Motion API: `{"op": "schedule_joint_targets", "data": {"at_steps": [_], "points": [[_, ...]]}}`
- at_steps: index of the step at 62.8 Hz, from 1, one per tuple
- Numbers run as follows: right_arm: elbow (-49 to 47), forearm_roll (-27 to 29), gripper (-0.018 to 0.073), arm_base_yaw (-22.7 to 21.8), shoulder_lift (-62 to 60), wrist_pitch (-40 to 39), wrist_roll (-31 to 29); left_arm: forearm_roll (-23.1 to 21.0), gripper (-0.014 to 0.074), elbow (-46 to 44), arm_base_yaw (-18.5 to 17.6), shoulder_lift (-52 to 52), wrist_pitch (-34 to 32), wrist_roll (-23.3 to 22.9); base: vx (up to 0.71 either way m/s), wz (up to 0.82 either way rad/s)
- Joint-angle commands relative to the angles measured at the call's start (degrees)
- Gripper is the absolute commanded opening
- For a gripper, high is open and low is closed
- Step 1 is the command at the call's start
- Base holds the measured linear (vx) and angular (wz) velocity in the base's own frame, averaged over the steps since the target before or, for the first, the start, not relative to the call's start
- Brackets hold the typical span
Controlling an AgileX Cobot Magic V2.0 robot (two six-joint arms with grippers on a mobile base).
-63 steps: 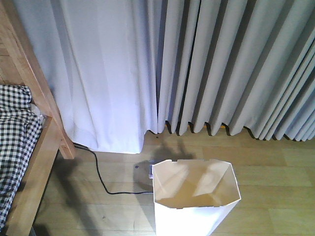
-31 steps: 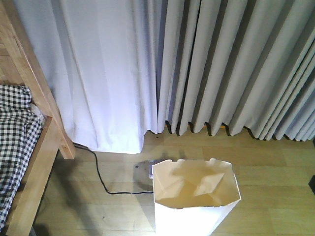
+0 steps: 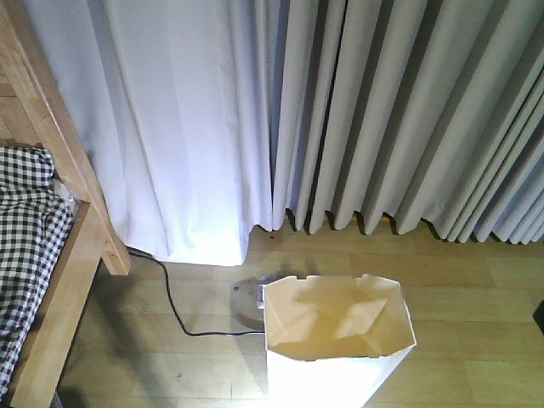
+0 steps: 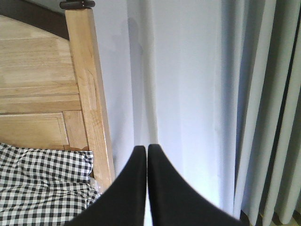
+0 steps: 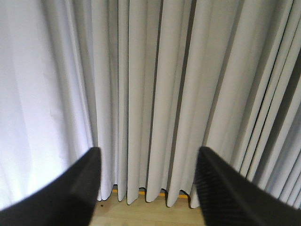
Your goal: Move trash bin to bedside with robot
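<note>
The white trash bin (image 3: 336,340) stands upright on the wooden floor at the bottom centre of the front view, its angular rim and cream inside showing. The bed (image 3: 38,246), with a light wooden frame and black-and-white checkered bedding, fills the left edge; it shows too in the left wrist view (image 4: 47,113). My left gripper (image 4: 147,149) is shut with nothing in it, held up beside the bedpost. My right gripper (image 5: 147,153) is open and empty, facing the curtain. Neither gripper touches the bin.
Grey-white curtains (image 3: 340,119) hang along the whole back. A black cable (image 3: 174,306) runs over the floor from the curtain to a small grey box (image 3: 249,296) behind the bin. A dark object (image 3: 539,316) pokes in at the right edge.
The shadows inside the bin have shifted. A dark object has come into view at the right edge. The bin and the bed stay in place.
</note>
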Motion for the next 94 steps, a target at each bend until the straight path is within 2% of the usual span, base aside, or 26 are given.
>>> {"op": "schedule_joint_targets", "data": {"at_steps": [1, 17, 69, 76, 81, 85, 88, 94], "points": [[-1.57, 0.76, 0.0298, -0.1, 0.67, -2.7, -0.4, -0.08, -0.0006, -1.38, -0.01, -0.31, -4.18, -0.25, 0.0, 0.0], [-1.57, 0.47, -0.0015, -0.1, 0.67, -2.87, -0.4, -0.08, -0.0006, -1.38, -0.01, -0.31, -4.18, -0.25, 0.0, 0.0], [-1.4, 0.48, -0.001, -0.1, 0.61, -2.91, -0.4, -0.08, -0.0006, -1.38, -0.01, -0.31, -4.18, -0.25, 0.0, 0.0], [0.77, -0.06, -0.001, -0.1, 0.11, -4.31, -0.05, -0.08, -0.0006, -1.38, -0.01, -0.31, -4.18, -0.25, 0.0, 0.0], [3.36, -0.49, -0.001, 0.03, -1.79, -6.86, 2.34, -0.08, -0.0006, -1.38, -0.01, -0.31, -4.18, -0.25, 0.0, 0.0], [5.8, -2.78, -0.001, 1.88, -4.1, -9.8, 5.52, -0.08, -0.0006, -1.38, -0.01, -0.31, -4.18, -0.25, 0.0, 0.0], [7.69, -6.59, -0.001, 4.62, -6.21, -12.04, 8.62, -0.08, -0.0006, -1.38, -0.01, -0.31, -4.18, -0.25, 0.0, 0.0], [10.39, -17.82, -0.001, 10.46, -10.36, -13.18, 16.16, -0.08, -0.0006, -1.38, -0.01, -0.31, -4.18, -0.25, 0.0, 0.0]]}}
